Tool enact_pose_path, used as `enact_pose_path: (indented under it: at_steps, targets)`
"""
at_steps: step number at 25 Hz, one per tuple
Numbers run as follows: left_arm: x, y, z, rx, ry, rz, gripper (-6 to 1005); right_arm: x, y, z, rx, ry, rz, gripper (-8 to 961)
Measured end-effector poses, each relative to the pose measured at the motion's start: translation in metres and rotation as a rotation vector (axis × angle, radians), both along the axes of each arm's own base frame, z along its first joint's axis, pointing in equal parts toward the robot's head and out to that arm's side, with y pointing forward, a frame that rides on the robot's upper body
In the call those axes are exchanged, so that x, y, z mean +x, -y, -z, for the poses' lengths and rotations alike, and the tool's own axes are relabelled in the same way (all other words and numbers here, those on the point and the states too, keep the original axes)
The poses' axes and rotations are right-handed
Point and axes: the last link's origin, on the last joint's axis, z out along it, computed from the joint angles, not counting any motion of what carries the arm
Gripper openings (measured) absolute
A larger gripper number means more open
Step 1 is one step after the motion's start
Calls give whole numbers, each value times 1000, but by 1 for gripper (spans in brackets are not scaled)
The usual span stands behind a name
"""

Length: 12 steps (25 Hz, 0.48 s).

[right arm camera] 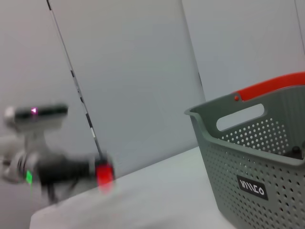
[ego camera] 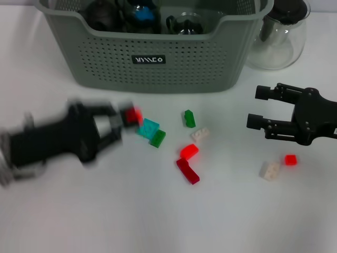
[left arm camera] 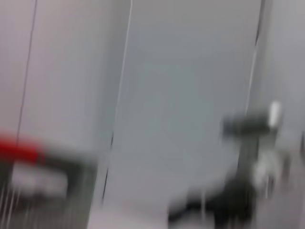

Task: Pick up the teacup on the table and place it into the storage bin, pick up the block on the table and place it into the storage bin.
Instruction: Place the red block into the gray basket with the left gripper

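The grey-green storage bin stands at the back of the white table and also shows in the right wrist view. Dark and glass objects lie inside it. No teacup shows on the table. My left gripper, blurred by motion, is shut on a small red block well above the table, in front of the bin's left half. The right wrist view shows that block at the gripper's tip. My right gripper is open and empty at the right, above the table.
A clear glass pitcher stands right of the bin. Loose blocks lie on the table: teal, green, green, white, red, dark red, white, red.
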Motion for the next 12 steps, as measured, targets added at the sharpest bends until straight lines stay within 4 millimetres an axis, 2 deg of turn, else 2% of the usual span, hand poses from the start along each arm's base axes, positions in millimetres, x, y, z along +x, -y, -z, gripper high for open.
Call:
enact_pose_path:
  at_steps: [2,4,7,9,12]
  targets:
    - [17,-16,-24,-3,95,22,183,0,0,0,2,1,-3,833]
    - [40,-43,-51,-23,165,20,182,-1,-1,0,1,3,-7,832]
    - [70,-87,-82,-24,145,-21,182,-1,0,1,-1,5,-8,833]
    - [95,-127,-102,-11,99,-95,181,0,0,2,-3,3,-6,834]
    - [128,-176,-117,2,7,-201,181,0,2,2,-5,1,-2,833]
